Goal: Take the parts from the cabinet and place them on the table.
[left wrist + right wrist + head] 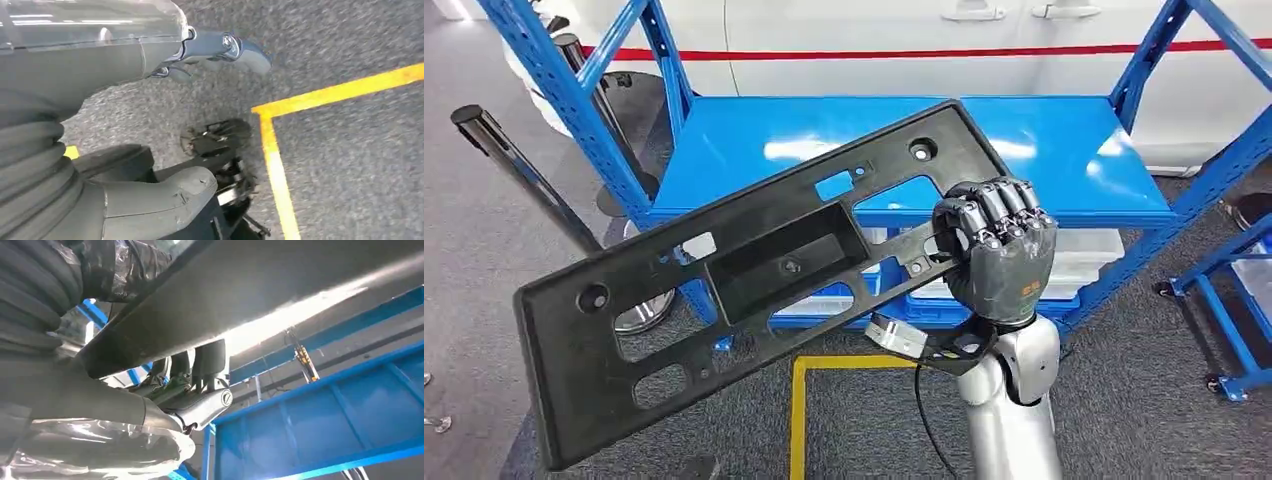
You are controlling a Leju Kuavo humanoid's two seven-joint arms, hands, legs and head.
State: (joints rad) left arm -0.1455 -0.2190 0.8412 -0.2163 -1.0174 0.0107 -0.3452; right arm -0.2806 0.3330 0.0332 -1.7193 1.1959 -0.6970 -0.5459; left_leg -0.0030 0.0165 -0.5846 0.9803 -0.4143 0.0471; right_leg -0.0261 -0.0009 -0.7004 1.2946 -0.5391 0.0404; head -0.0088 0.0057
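- Right now the right hand [996,250] grasps the black plastic panel [754,270] at its right end, fingers [999,215] wrapped over the panel's near long edge.
- That panel is long and flat, with a deep rectangular recess near its middle and several holes and slots; it is held in the air, tilted so the left end hangs low toward the floor and the right end sits higher.
- Its upper right corner appears at the back edge of the blue shelf [1064,150]; I cannot tell whether they touch.
- From the right wrist, the panel's dark underside [260,290] runs across above the hand [190,390], with blue shelf framing [320,420] behind.
- The left hand [150,200] hangs over grey carpet [350,175] marked with a yellow tape line [275,170]; whether its fingers are spread or curled I cannot tell.
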